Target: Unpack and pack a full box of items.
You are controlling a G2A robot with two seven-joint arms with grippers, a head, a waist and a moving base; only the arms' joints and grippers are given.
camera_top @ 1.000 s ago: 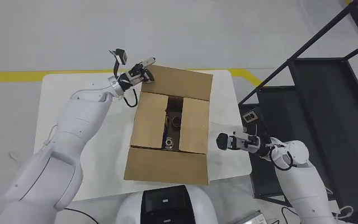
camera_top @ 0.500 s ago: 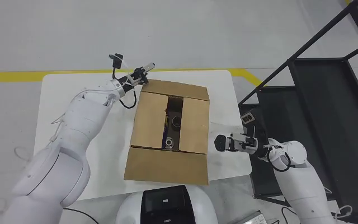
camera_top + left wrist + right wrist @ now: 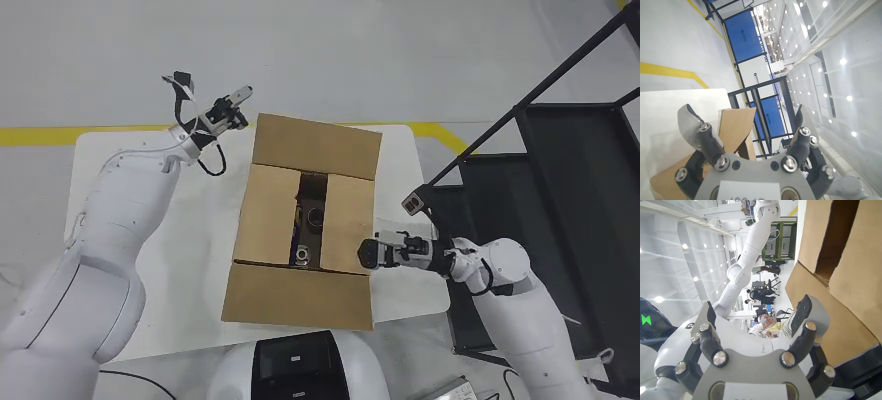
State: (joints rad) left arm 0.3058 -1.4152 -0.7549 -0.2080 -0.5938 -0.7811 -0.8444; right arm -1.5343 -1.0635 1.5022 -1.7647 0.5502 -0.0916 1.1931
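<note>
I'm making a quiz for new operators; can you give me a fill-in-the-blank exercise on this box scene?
1. The table under the cardboard box is ____.
2. The left gripper and the right gripper are both ____.
3. The line on the floor beyond the table is ____.
Missing words: white; open; yellow.

The box (image 3: 318, 145) is plain brown cardboard, matt, with rough, fibrous cut edges. The tabletop (image 3: 190, 250) is smooth white with a soft sheen. The left gripper (image 3: 744, 111) and right gripper (image 3: 757, 303) have grey metal plates, shiny screws and black ribbed pads (image 3: 800, 313). At 3 o'clock, the rack (image 3: 575, 140) is dark matt metal.
</note>
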